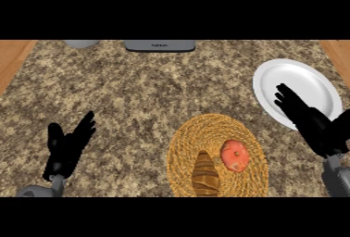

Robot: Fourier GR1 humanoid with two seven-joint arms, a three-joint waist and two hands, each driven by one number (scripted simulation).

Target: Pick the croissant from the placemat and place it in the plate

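Note:
A brown croissant (204,175) lies on the near part of a round woven placemat (198,134), beside a red-orange tomato-like fruit (235,155) on the same mat. The white plate (301,76) sits at the far right of the counter. My right hand (311,121) is open, fingers straight, lying over the plate's near edge, to the right of the mat and apart from the croissant. At the lower left, my left hand (66,146) rests open with fingers up, far from the mat.
The counter is speckled stone with wooden strips at both far corners. A dark grey flat appliance (160,45) and a grey round object (81,43) stand at the back edge.

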